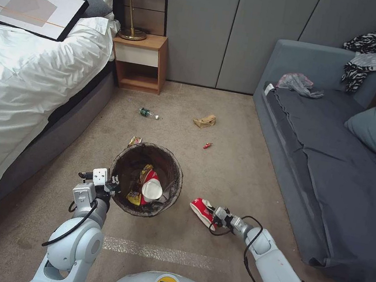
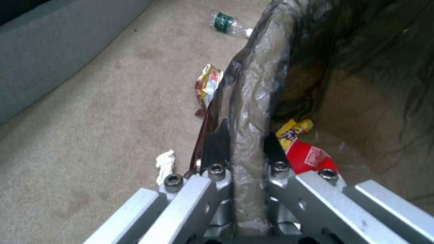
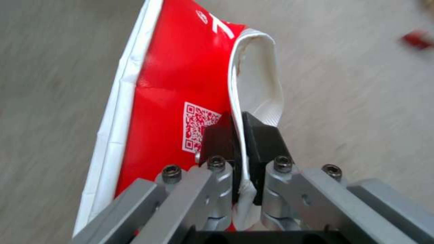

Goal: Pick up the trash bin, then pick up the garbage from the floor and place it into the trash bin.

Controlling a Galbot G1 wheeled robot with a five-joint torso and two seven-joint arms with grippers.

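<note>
holding the trash bin (image 1: 146, 179) by its lined rim in the clamped left hand (image 1: 113, 185); pinching a red-and-white snack packet (image 1: 202, 210) in the right hand (image 1: 217, 216), bin mouth lying just leftward, packet's long axis pointing toward it.

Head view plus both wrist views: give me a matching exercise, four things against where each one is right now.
Things:
1. white paper cup
2. red-and-white packet
3. green-labelled bottle
4. grey plastic bag

Places:
A. on the sofa seat
B. pinched in the right gripper
C. inside the trash bin
D. on the carpet near the nightstand

Pairs: 1-C, 2-B, 3-D, 4-A. The left gripper is clamped on the bin's rim.
</note>
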